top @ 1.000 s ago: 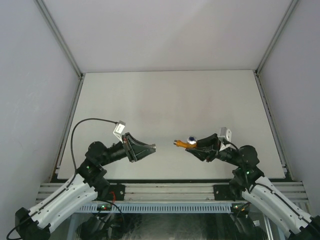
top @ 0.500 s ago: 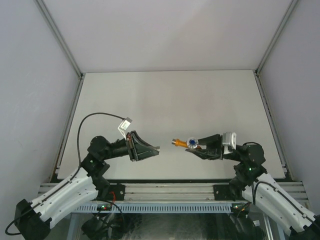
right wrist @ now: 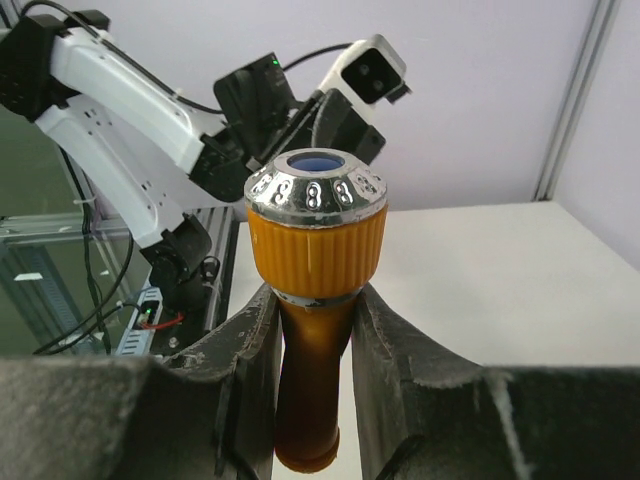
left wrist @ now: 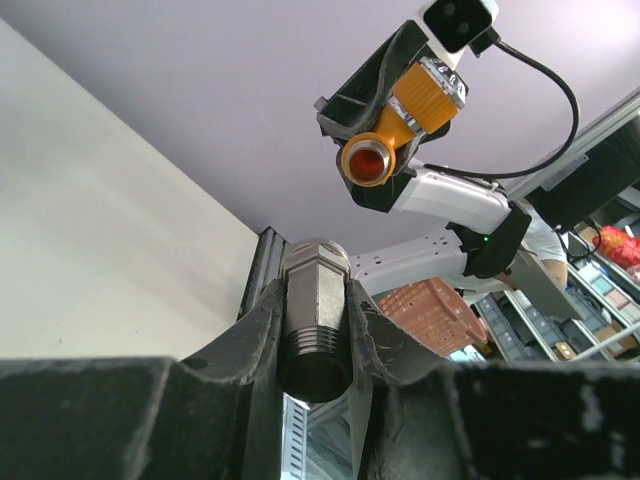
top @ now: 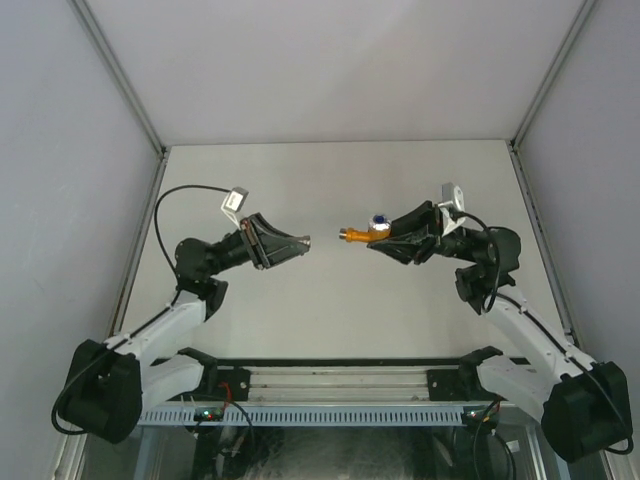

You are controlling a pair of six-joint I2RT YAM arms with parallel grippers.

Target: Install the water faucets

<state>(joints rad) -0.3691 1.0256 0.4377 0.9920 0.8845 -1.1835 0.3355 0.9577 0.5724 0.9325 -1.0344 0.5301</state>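
You had the right gripper (top: 383,237) closed on the water faucet (top: 356,235), pinching its orange body just below the blue-centred knob, with its open end pointing left. Your left gripper (top: 301,241) was clamped on a grey metal fitting (left wrist: 315,300), which pointed right. The two parts faced each other above the middle of the table (top: 350,170), near but not touching.

Left pincer (top: 302,241) clamped tight, right pincer (top: 376,238) clamped, facing, apart
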